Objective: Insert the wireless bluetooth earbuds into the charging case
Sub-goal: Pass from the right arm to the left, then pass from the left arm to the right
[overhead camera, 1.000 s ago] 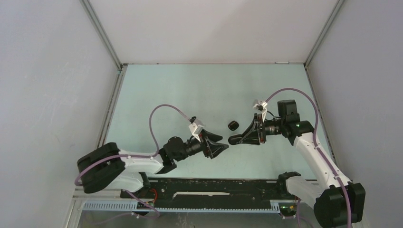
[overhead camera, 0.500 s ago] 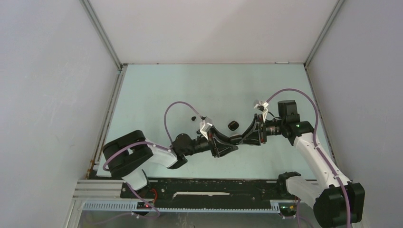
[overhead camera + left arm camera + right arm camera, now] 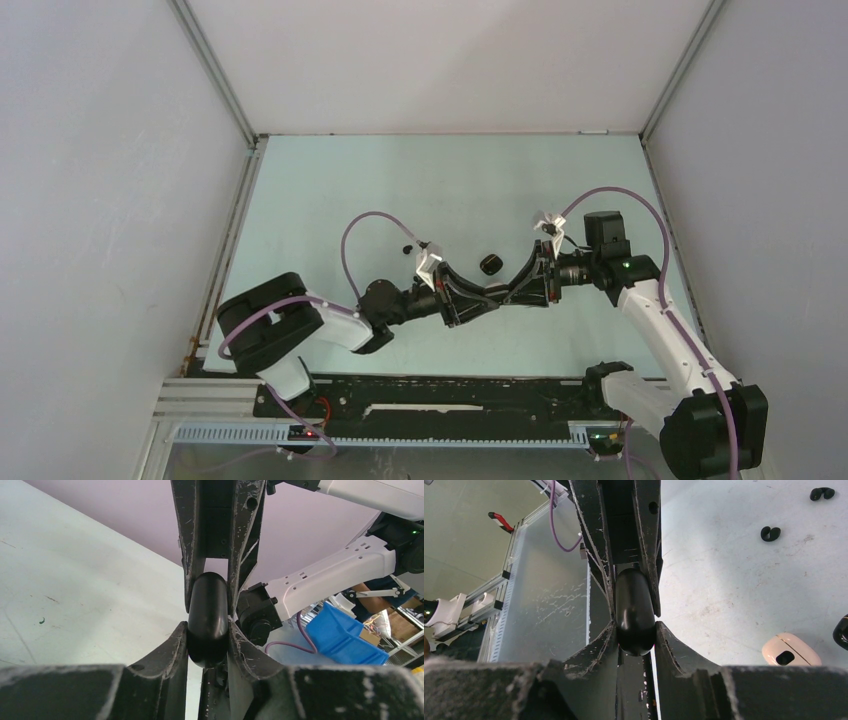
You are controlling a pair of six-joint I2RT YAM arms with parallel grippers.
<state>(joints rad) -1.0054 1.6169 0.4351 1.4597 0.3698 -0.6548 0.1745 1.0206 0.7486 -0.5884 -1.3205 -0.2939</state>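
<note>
A black pebble-shaped charging case (image 3: 497, 293) hangs above the table middle, clamped from both sides. My left gripper (image 3: 489, 297) is shut on its left end and my right gripper (image 3: 505, 291) is shut on its right end. In the left wrist view the case (image 3: 207, 617) sits between my left gripper's (image 3: 207, 630) fingers, with the right gripper's fingers (image 3: 187, 540) reaching in from above. The right wrist view shows the same case (image 3: 635, 611) in my right gripper (image 3: 635, 630). Two black earbuds (image 3: 770, 533) (image 3: 822, 493) lie on the table. No whitish earbuds are in view.
A second black case (image 3: 490, 264) lies just behind the grippers. A small black earbud (image 3: 407, 246) lies left of it. A white case (image 3: 791, 650) lies on the table near my right gripper. Grey walls enclose the table on three sides.
My left arm has swung right to the case in my right gripper, and its open jaws have shut on it. The right arm has stayed put.
</note>
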